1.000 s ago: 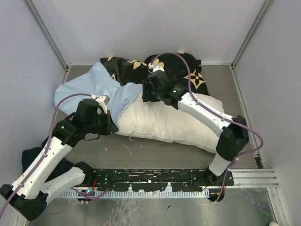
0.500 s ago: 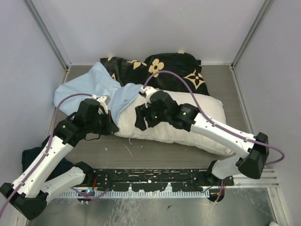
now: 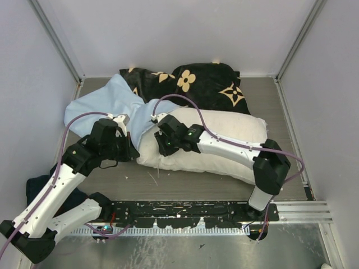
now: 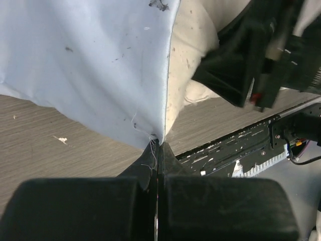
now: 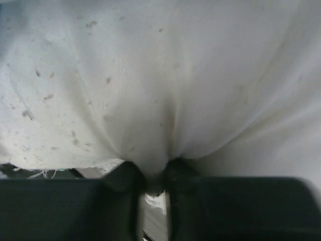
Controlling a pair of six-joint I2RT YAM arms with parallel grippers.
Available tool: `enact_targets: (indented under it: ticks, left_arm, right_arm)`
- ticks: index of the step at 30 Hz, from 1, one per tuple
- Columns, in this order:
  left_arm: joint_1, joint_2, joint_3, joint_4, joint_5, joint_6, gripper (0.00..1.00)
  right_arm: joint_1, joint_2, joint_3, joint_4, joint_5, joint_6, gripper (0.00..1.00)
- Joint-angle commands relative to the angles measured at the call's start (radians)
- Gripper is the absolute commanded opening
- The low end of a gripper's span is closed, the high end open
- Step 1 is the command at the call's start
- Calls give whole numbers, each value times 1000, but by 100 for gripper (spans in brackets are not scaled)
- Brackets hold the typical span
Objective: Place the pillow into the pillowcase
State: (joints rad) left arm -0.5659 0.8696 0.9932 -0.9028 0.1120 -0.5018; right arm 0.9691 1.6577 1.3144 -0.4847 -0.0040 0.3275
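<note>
The cream-white pillow (image 3: 230, 137) lies across the middle of the table, its left end next to the open edge of the light blue pillowcase (image 3: 104, 101). My left gripper (image 3: 132, 149) is shut on the pillowcase's hem; in the left wrist view the blue fabric (image 4: 90, 65) rises out of the closed left gripper (image 4: 158, 145), with the pillow (image 4: 188, 55) just behind it. My right gripper (image 3: 161, 147) sits at the pillow's left front corner. In the right wrist view the right gripper (image 5: 156, 168) pinches a fold of pillow fabric (image 5: 165, 75).
A black cloth with tan flower motifs (image 3: 205, 84) lies bunched behind the pillow at the back wall. A dark cloth (image 3: 35, 188) lies at the left near edge. The black base rail (image 3: 185, 213) runs along the front. Walls close in on three sides.
My right arm swung from the pillow's back edge forward and left to its left front corner, and its jaws closed on the pillow fabric. The left arm has not moved.
</note>
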Motion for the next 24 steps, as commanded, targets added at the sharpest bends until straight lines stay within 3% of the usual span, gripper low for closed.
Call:
enact_targets:
  ticks: [1,10,24]
  left_arm:
    - [-6,-20,53,-2,23,-1,0]
    - [-6,-21,88,-31,28,15,0]
    - [-6,52,177,-35,81,1,0]
  right_arm:
    - [-4,78,78,108,81,-3,3]
    - [-62,-24,206,133,191,9,1]
    - [-106,5,358,223,284,28,1]
